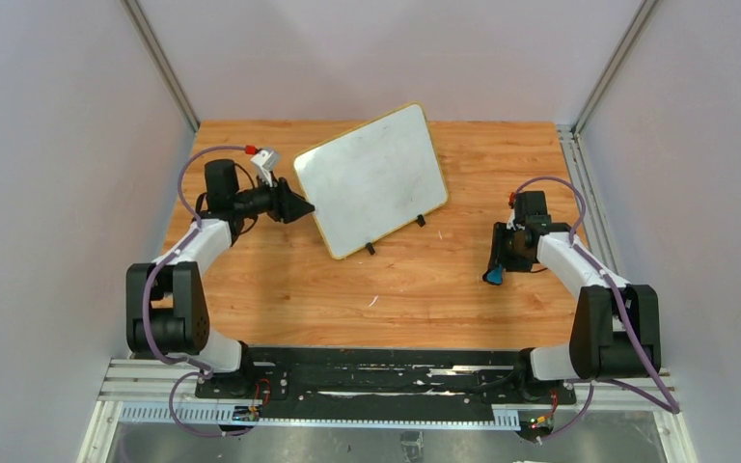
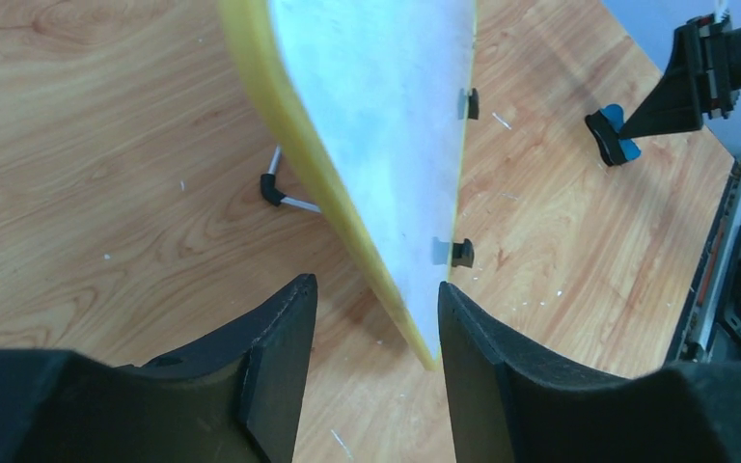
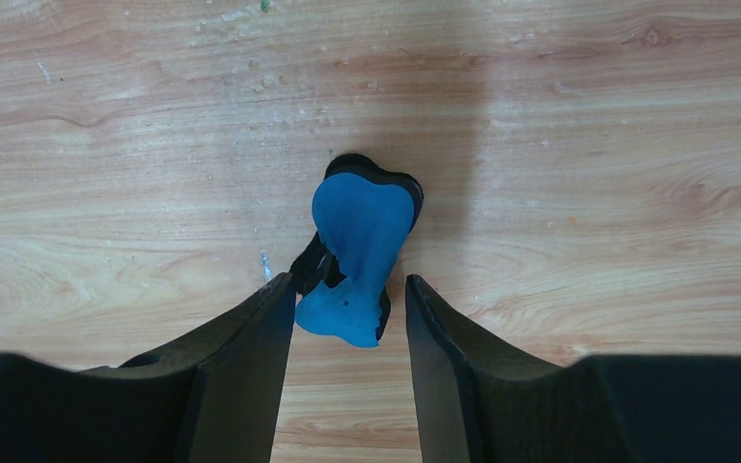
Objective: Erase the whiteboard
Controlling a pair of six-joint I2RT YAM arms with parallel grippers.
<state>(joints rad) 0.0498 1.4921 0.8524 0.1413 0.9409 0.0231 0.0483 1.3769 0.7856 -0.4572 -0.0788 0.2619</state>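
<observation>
Whiteboard stood tilted on table, face blank. Left pincer released, jaws straddled its edge, probably for steadying. Right pincer, well right of whiteboard, released over blue eraser.

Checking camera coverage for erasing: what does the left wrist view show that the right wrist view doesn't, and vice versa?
Only left wrist: the white rectangular whiteboard with a yellow frame, its corner between the left gripper's open fingers, its black feet and a metal stand leg. Only right wrist: close detail, the blue rounded eraser's end between the right gripper's open fingers. Both: the wooden table, that eraser and the right gripper, far off in the left wrist view.
</observation>
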